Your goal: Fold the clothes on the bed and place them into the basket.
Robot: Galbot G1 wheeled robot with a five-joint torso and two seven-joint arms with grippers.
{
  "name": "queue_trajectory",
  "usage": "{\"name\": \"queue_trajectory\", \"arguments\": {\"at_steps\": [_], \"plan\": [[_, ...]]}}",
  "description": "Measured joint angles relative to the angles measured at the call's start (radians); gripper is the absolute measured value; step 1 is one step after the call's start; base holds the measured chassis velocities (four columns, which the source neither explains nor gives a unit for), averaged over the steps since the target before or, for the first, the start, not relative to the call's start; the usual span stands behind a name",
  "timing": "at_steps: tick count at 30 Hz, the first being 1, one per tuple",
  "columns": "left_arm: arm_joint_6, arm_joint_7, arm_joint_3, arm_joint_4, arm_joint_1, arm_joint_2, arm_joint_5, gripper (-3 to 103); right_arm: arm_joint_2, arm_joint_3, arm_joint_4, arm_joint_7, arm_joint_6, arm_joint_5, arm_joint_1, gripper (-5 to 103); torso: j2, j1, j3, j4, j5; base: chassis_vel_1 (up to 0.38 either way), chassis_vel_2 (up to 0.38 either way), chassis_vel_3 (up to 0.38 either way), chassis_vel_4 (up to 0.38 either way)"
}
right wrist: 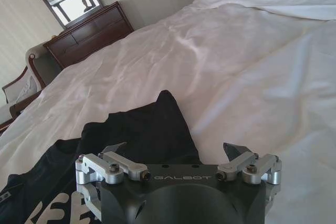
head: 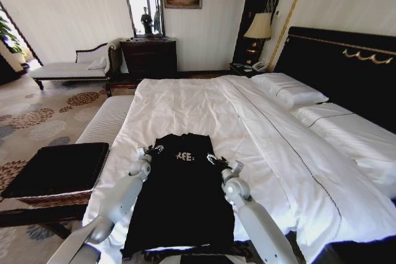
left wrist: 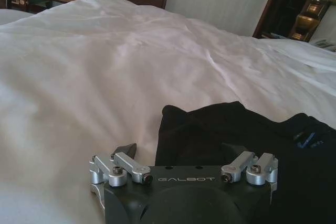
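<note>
on the bed (head: 204,106), a black t-shirt (head: 182,196) lies flat.

A black T-shirt (head: 179,205) with white lettering is spread flat on the white bed (head: 204,109) — near its foot; the black-topped wicker basket (head: 55,174) is set beside the bed.

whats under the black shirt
The shirt lies flat on the bed's white duvet, which shows all around it. The duvet directly beneath is covered, so anything else under there cannot be seen.
</note>
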Motion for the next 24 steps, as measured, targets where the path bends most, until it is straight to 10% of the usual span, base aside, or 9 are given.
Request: {"name": "queue_trajectory", "arguments": {"at_steps": [24], "plan": [[-0.02,0.015,-0.005,0.055,-0.036,-0.01,0.004,13,0.007,0.001,-0.023,-0.004,0.002,-0.004,0.007,100,0.0,0.0,0.0,-0.0001,-0.0001,0.0,0.0,0.0,0.0]]}}
